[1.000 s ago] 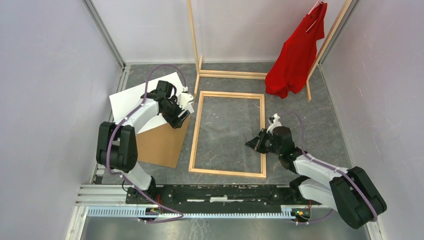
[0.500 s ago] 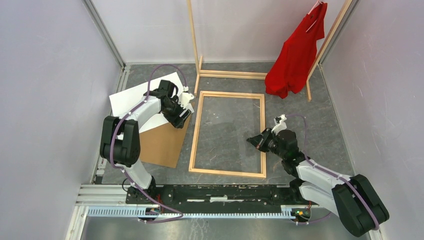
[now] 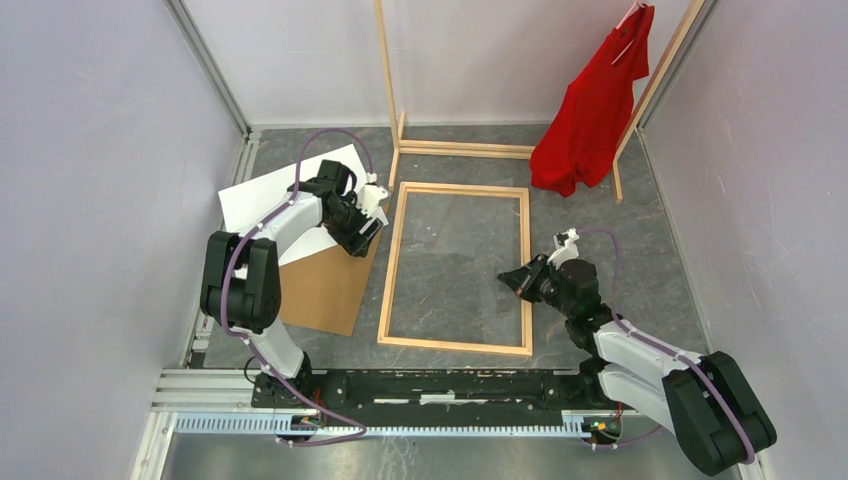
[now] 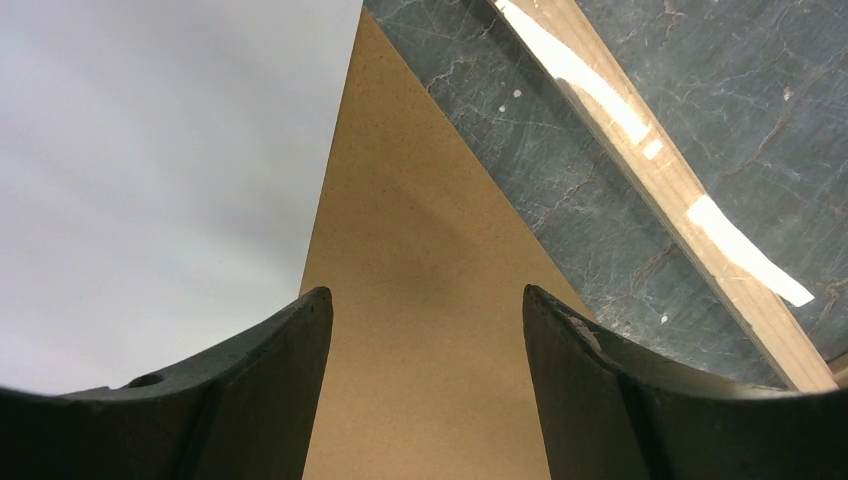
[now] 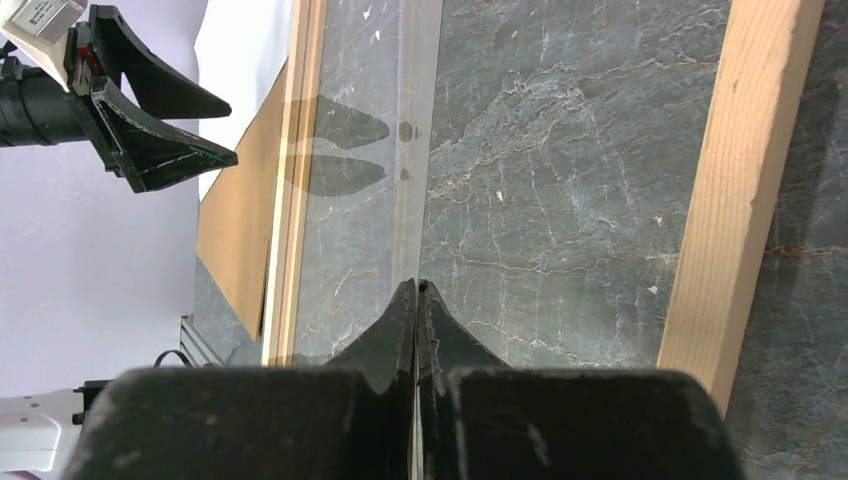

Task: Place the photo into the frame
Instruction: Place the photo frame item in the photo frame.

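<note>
You cannot see the printed side of the photo (image 3: 262, 195); only white shows. The left arm (image 3: 290, 215) covers part of its border with the cardboard (image 3: 325, 285). Whether the left gripper (image 3: 362, 232) touches the cardboard, no view lets you tell. The right gripper (image 3: 512, 281) hides a piece of the right bar of the frame (image 3: 455, 188). In both wrist views the frame runs out past the picture edges. The rack (image 3: 388, 90) is cut off at the top, and the red shirt (image 3: 590, 110) hides part of its right post.
</note>
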You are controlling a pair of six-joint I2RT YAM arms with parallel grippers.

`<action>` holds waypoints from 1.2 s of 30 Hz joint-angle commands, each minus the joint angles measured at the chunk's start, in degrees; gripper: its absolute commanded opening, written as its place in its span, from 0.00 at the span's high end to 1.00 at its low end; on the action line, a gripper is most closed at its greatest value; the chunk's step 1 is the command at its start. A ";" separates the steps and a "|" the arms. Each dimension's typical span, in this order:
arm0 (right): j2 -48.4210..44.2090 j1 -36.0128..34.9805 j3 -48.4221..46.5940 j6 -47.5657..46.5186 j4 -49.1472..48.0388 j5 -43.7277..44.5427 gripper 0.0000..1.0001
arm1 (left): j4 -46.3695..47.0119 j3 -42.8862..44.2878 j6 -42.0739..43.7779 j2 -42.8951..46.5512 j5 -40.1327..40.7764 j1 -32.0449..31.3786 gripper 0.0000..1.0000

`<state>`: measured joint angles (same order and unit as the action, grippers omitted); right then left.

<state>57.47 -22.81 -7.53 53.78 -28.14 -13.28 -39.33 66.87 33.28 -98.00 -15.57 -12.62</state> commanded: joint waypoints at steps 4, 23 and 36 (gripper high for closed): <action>-0.51 1.21 -0.32 -0.52 -0.25 -0.47 1.00 | 0.13 0.88 -1.44 0.38 -1.48 -0.03 0.25; 1.37 2.31 -0.43 -0.45 -3.41 -2.38 1.00 | 0.13 0.89 -2.02 -0.10 -0.98 -2.55 0.25; -0.53 2.76 0.04 -0.59 -3.85 -2.59 1.00 | 0.13 1.86 -2.51 -1.49 -1.02 -3.94 0.26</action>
<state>57.36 -20.51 -7.53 53.76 -29.26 -15.86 -39.33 66.87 33.12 -98.96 -15.55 -16.14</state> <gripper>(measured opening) 0.009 0.746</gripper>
